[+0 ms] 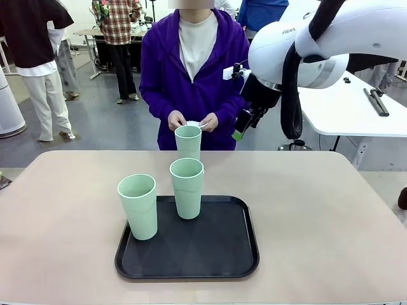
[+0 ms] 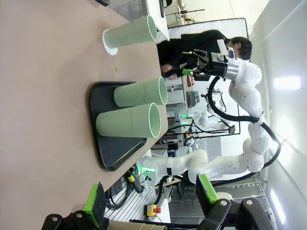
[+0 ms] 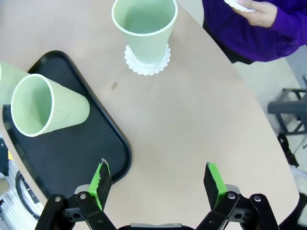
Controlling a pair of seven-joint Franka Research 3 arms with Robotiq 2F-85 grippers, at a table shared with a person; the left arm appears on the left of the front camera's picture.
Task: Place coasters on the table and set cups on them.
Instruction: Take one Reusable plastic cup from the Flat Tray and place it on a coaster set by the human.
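One mint-green cup [image 1: 188, 141] [image 3: 144, 26] [image 2: 132, 32] stands on a scalloped white coaster [image 3: 146, 63] [image 2: 109, 42] on the beige table [image 1: 318, 216], beyond the tray. Two more cups [image 1: 137, 206] [image 1: 187, 187] stand on the black tray [image 1: 235, 254]. The person at the far side holds white coasters [image 1: 194, 123] [image 3: 240, 5] in both hands. My right gripper [image 1: 245, 124] [image 3: 157, 179] hangs open and empty high above the table's far right part, close to the person's hands. In the left wrist view my left gripper [image 2: 149, 196] is open and empty, well back from the tray [image 2: 108, 124].
A white table [image 1: 343, 108] with dark tools stands behind on the right. Other people stand farther back on the left. Bare tabletop lies left and right of the tray.
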